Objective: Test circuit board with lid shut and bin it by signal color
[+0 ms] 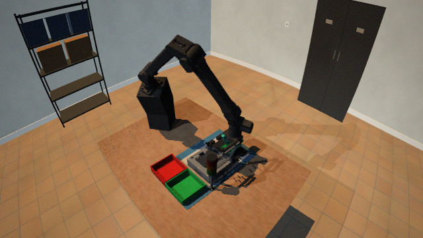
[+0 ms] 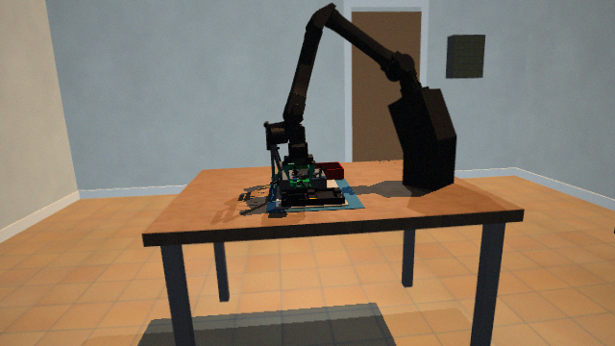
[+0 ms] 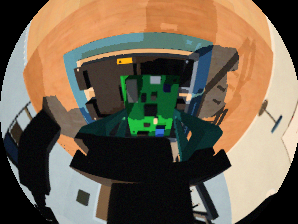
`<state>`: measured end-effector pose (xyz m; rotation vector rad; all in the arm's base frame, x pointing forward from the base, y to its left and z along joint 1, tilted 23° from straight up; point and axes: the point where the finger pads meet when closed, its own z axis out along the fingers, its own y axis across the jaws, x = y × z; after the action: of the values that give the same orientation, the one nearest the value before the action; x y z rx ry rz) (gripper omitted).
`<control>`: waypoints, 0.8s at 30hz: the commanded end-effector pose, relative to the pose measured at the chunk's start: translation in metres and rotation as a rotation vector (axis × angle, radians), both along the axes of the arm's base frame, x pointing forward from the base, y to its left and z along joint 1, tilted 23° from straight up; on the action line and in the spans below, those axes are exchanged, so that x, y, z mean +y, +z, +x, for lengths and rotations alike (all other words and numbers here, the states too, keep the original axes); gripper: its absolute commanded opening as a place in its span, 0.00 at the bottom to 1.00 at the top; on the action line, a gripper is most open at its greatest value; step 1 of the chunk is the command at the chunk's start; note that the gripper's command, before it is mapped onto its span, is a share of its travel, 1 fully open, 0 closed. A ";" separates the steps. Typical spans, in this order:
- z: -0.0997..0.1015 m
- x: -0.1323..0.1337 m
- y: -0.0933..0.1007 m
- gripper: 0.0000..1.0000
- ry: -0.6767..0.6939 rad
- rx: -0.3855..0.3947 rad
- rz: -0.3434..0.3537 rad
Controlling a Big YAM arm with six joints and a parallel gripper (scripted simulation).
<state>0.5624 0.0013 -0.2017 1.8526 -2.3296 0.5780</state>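
Circuit board (image 3: pixel 148 106), green, is sitting between the end effector's (image 3: pixel 143 137) parted fingers; whether they are actually gripping it I cannot tell. It is hanging over the black tray (image 2: pixel 322 196) on the blue mat (image 2: pixel 353 201), beside the tester (image 1: pixel 198 162), on the worktop (image 2: pixel 432 202).
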 end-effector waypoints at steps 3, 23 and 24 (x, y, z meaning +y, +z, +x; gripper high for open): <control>0.015 0.031 0.050 0.72 0.021 -0.055 0.008; 0.013 0.038 0.055 0.72 0.025 -0.049 0.009; 0.013 0.038 0.055 0.72 0.025 -0.049 0.009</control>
<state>0.5639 0.0222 -0.1549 1.8640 -2.3401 0.5979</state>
